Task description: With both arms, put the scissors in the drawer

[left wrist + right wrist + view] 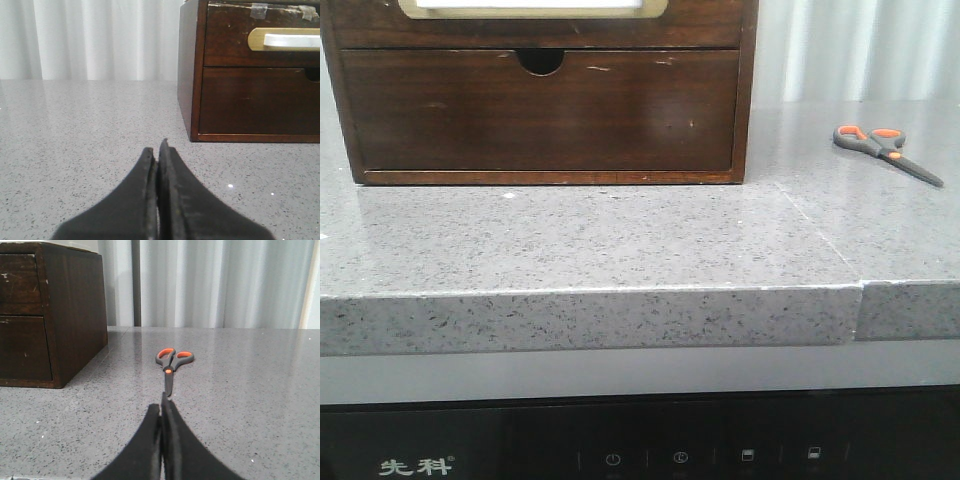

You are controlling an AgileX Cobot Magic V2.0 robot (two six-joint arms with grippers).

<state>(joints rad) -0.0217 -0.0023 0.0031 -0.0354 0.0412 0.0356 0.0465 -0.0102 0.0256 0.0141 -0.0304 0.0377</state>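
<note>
Nothing started: scissors (886,151) lie flat near the counter's right edge, right of the cabinet (540,110). Drawer (260,40) closed. Left gripper (159,150) and right gripper (162,405) both closed, empty. Left should hook the white handle (292,41) squarely; right opens over the handles

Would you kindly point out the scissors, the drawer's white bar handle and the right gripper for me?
scissors (882,149): front view, on the pivot between handles and blades.
white bar handle (292,40): left wrist view, on the middle of the visible bar.
right gripper (163,407): right wrist view, between the closed fingertips.
</note>
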